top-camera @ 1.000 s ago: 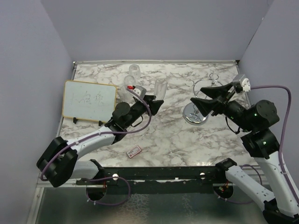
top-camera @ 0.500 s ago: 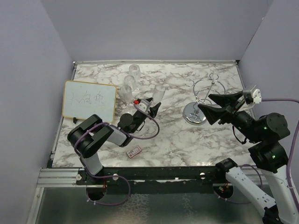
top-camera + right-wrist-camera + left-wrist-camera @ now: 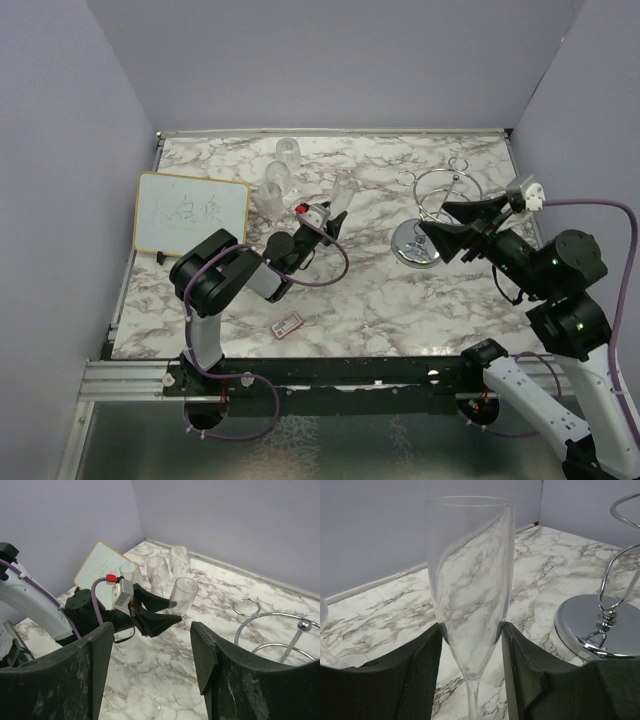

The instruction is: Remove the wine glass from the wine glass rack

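I have the left tool pinching a tall, clear, flute-shaped wine glass. Its two black fingers press against the lower bowl from either side, and the glass stands upright between them. My left wrist view cuts off at the stem, so I cannot tell whether the foot touches the white marble-patterned surface. The glass is off the shiny chrome wire rack with the round mirror base. It sits to the rack's left, with bare marble between them. My right tool is spread wide with nothing between its fingers, raised just beside the rack's wire ring and pointing toward the left arm. Three more clear glasses stand grouped to the left of the held one, toward the back wall. A white framed board with scribbles leans at the left edge, and a small red-and-white card lies near the front.
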{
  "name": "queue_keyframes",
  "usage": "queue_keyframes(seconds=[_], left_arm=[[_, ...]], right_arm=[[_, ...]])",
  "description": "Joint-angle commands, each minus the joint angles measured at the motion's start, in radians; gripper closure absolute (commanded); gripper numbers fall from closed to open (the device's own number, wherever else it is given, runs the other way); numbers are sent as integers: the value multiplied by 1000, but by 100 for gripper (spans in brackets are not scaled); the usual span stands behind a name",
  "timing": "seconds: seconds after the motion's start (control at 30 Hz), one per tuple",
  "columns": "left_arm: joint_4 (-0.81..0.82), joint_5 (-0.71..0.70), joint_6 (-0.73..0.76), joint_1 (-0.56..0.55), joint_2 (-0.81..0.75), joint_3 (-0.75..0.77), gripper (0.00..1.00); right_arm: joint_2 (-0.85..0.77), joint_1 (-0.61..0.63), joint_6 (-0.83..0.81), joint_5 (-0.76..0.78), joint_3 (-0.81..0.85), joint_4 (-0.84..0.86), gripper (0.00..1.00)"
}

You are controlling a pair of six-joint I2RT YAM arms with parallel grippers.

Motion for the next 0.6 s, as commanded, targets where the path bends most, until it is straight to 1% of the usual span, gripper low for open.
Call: queue_keyframes(seconds=[0.0,0.1,0.23,0.33,0.4,0.57], left_arm=[[238,87,-31,6,-57,-18,59],[237,144,-36,6,-107,-58,60],[237,198,-47,5,-151,-114,60],[235,227,-50,6,-173,-140,61],[235,241,-51,6,-184,-150,61],[235,258,-45,6,-196,-157,61]], right_arm=[[174,6,26,-76,66,-44,37],[382,6,60,-119,203,-132,37],[568,6,81,-240,342,-191,39],[658,7,120,-279,404,-193,41],[725,11,121,-289,464,-226,42],[845,79,116,-258,561,-257,45]])
